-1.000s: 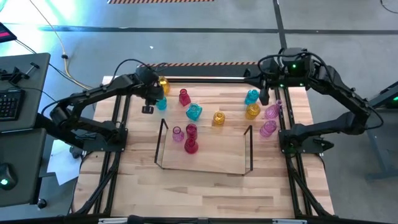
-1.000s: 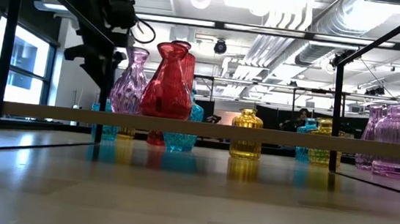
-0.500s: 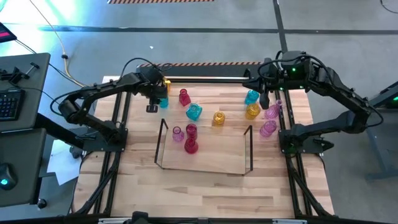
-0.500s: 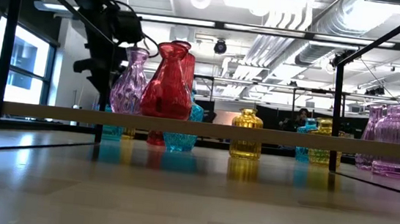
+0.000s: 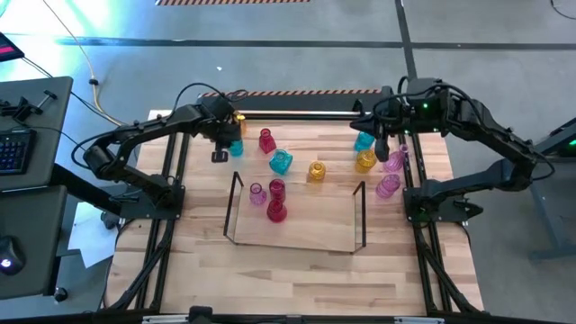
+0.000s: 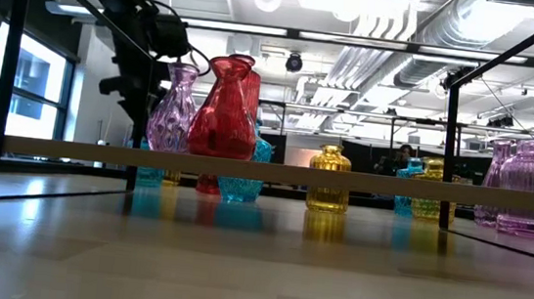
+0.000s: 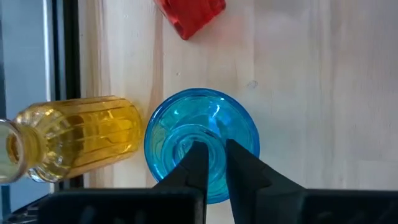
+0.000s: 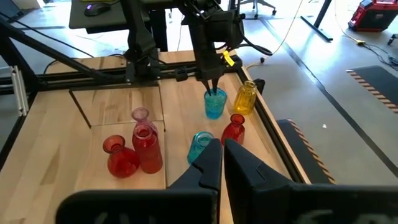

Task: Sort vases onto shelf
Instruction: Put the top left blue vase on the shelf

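A blue vase near the far left corner of the table is being taken by its rim: the left gripper is seen straight above it, its two fingers drawn close together at the mouth, apparently pinching one side of the glass lip, though a firm hold cannot be confirmed. A yellow vase stands just beside it against the table's far edge, and a red vase lies a little further in. On the shelf, at the middle of the table, three vases are already set at its left end: two red and one pink. The remaining pieces, among them a yellow one and pink ones by the right edge, are left unsorted on the far half of the table. The right gripper is held above the far right corner, fingers closed on nothing. The pick-up step is judged to be in hand; a straight lift clear of the yellow neighbour, then a carry to the shelf, would be called for next.
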Motion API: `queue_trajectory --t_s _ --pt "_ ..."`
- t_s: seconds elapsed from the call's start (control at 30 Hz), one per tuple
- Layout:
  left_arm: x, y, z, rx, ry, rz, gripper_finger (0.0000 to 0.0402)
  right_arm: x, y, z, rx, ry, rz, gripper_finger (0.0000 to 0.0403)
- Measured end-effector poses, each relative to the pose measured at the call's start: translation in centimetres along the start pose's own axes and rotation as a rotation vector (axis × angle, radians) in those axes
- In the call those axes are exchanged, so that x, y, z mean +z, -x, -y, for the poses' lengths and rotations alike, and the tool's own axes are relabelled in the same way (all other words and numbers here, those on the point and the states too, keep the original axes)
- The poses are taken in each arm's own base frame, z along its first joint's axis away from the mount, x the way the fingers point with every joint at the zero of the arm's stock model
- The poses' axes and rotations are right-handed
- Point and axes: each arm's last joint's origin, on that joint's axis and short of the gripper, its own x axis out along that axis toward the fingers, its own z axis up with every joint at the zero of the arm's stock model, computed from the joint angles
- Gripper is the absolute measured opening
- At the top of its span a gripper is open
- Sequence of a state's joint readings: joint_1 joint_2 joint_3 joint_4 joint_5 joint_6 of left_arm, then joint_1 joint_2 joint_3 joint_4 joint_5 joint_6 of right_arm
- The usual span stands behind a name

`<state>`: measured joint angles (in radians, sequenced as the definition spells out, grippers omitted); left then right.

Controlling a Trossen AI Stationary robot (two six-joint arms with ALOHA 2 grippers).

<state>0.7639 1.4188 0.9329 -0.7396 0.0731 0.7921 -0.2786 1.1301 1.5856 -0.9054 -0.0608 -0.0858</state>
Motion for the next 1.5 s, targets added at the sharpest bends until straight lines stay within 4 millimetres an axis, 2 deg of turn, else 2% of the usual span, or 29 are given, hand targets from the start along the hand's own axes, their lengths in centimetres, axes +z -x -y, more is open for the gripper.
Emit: queue_trajectory --t_s 0.23,0.37,0.6,0.9,1.07,1.2,1.4,1.5 --pt "-0.4 0.7 0.4 -0.004 0.031 -0.017 0.0022 0.0 0.0 -0.4 0.008 -0.006 0.0 0.0" --pt "-0.7 2.0 0.8 0.032 0.032 -0.028 0.0021 0.0 0.0 -0.6 -0.007 -0.007 -0.001 0.0" --pt "-1.5 6.3 1.7 0.198 0.066 0.05 0.0023 0.1 0.0 -0.6 -0.014 -0.013 -0.001 0.0" --pt "-1.8 12.7 4.9 0.315 0.07 0.274 0.0026 0.1 -0.1 -0.5 -0.039 -0.018 0.0 0.0" --pt "-0.7 16.7 6.5 0.327 0.038 0.434 0.0023 0.1 -0.1 -0.5 -0.045 -0.027 0.0 0.0" --pt "0.7 18.9 7.7 0.288 -0.024 0.554 0.0025 0.1 -0.1 -0.5 -0.051 -0.027 -0.001 0.0" --pt "4.4 20.8 9.3 0.212 -0.124 0.701 0.0024 -0.4 -1.0 -0.4 -0.052 -0.022 -0.009 0.0" --pt "6.5 20.9 10.1 0.177 -0.179 0.715 0.0025 -0.8 -1.7 -0.4 -0.077 -0.02 -0.018 0.0"
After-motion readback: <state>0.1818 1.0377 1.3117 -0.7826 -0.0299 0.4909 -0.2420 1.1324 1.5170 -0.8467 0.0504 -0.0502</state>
